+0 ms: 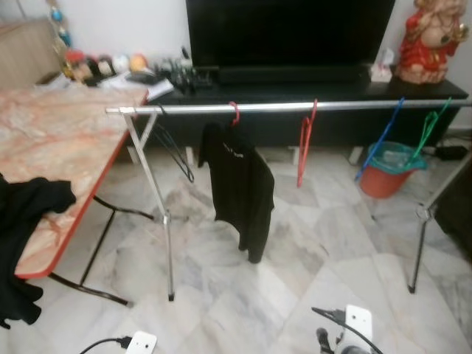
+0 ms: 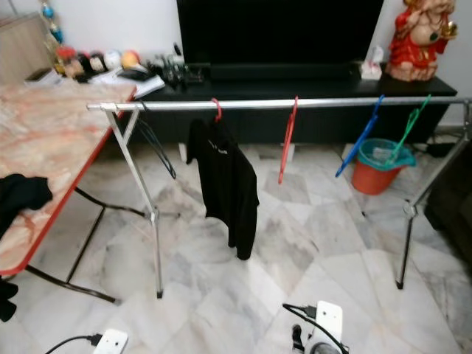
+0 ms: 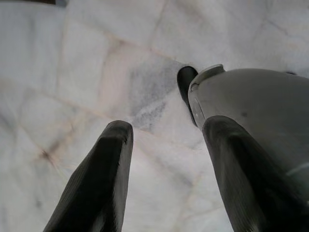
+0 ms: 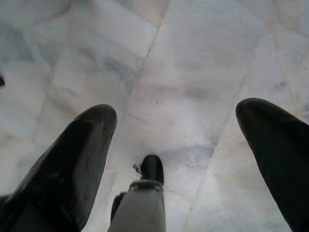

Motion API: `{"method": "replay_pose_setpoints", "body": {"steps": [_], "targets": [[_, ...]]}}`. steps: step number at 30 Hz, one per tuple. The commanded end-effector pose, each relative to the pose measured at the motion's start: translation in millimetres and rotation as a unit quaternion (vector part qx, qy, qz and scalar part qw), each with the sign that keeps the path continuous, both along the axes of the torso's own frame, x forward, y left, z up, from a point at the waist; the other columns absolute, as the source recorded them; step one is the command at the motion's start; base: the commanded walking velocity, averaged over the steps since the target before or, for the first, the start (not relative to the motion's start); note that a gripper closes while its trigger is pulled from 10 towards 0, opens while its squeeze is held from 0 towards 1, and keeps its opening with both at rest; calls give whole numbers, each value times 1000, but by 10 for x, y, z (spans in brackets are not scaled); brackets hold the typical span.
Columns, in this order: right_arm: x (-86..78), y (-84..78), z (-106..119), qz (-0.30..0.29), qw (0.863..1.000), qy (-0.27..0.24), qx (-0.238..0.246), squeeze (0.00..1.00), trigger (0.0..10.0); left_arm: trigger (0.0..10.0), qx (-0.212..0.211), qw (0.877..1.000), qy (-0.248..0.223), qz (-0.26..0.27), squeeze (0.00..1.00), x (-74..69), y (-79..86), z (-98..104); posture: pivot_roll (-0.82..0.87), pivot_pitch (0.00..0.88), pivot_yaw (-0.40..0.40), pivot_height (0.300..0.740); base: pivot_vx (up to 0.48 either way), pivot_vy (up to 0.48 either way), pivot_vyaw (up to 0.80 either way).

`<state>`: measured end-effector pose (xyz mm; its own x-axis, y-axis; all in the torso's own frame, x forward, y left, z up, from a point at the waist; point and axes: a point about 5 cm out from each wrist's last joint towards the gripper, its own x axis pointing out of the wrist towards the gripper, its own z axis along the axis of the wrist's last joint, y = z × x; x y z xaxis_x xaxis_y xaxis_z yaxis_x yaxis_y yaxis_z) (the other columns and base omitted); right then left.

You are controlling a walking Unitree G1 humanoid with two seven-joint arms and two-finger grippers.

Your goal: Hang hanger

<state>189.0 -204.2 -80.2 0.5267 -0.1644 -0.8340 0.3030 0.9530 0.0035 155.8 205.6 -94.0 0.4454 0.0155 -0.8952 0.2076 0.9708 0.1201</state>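
both grippers, left [image 3: 166,140] and right [image 4: 176,130], were held open, empty, over marble floor [image 4: 193,58]; a black shirt [image 1: 240,184], seemingly on a red hanger [image 1: 234,113], was hung on the rail [image 1: 295,107] at 12 o'clock.

Each hand has two long, glossy black fingers, rounded at the tips: left hand [image 3: 166,137], right hand [image 4: 176,116]. A smooth silver-grey shell [image 3: 251,96] sits beside the left fingers.

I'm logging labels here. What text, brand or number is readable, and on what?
None is readable.
Black shirt on the rail: small pale chest print, too blurred to read.
Items on the TV stand: too small to tell.
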Motion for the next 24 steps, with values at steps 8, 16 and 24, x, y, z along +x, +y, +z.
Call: {"method": "replay_pose_setpoints", "body": {"steps": [8,16,24], "targets": [[-39,-46,-12,2,1000,9,-6,0,10000,10000,-2,1000,-4,-9,0,43,-31,13,-112,0,-17,740,0,0,-762],[-53,-53,-18,2,1000,12,-9,0,10000,10000,22,1000,-11,-18,0,48,-13,17,-113,0,-18,740,0,0,-759],[-56,-55,-19,2,1000,12,-10,0,10000,10000,35,999,-16,-5,0,46,6,18,-111,0,-19,740,0,-254,-758]]}}
